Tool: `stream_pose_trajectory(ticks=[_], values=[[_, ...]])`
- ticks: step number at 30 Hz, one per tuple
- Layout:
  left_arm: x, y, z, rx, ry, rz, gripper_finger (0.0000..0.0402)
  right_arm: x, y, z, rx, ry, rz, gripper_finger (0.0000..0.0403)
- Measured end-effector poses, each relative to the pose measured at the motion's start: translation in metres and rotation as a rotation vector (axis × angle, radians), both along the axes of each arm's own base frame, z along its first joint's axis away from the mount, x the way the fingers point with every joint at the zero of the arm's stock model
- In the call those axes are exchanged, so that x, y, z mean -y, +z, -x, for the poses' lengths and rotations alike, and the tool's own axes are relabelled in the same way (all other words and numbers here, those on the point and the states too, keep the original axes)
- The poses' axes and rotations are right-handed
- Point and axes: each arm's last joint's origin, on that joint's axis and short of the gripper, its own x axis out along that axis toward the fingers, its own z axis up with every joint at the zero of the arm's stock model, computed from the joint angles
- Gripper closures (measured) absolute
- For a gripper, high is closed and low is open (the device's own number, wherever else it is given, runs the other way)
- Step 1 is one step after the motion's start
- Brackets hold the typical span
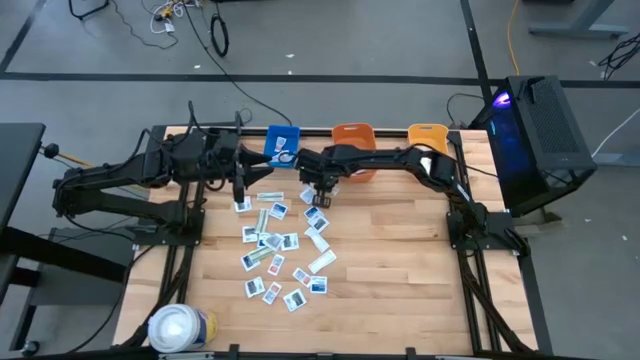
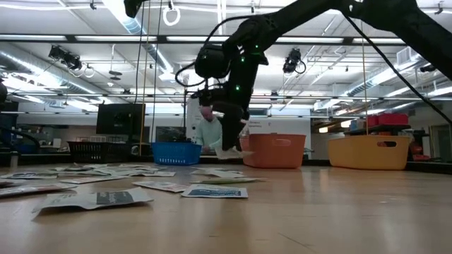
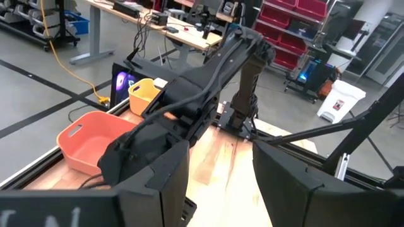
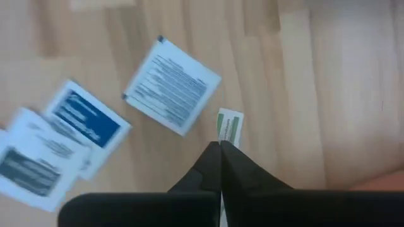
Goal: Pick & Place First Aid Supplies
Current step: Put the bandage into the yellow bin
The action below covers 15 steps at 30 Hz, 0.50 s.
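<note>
Nearest you, the right gripper (image 4: 220, 151) pinches shut on a thin, limp green-printed strip packet (image 4: 230, 127); its light edge may slip.

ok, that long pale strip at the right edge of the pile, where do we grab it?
The strip lies flat and slanted on the table, so probably come straight down and pinch across its narrow width, mid-length. Favour its right side: bare wood there, while other packets crowd its left.
</note>
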Motion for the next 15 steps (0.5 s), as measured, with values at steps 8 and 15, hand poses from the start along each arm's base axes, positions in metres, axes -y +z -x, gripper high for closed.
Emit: stream_pose_trajectory(ticks=[8,15], values=[[0.0,0.0,0.0,-0.004,0.0,0.0,0.0223,-0.014,0.034,0.002,0.091,0.007,-0.012,0.0403],[0.0,0.0,0.0,-0.005,-0.004,-0.001,0.0223,-0.019,0.066,0.013,0.167,-0.002,-0.015,0.0403]])
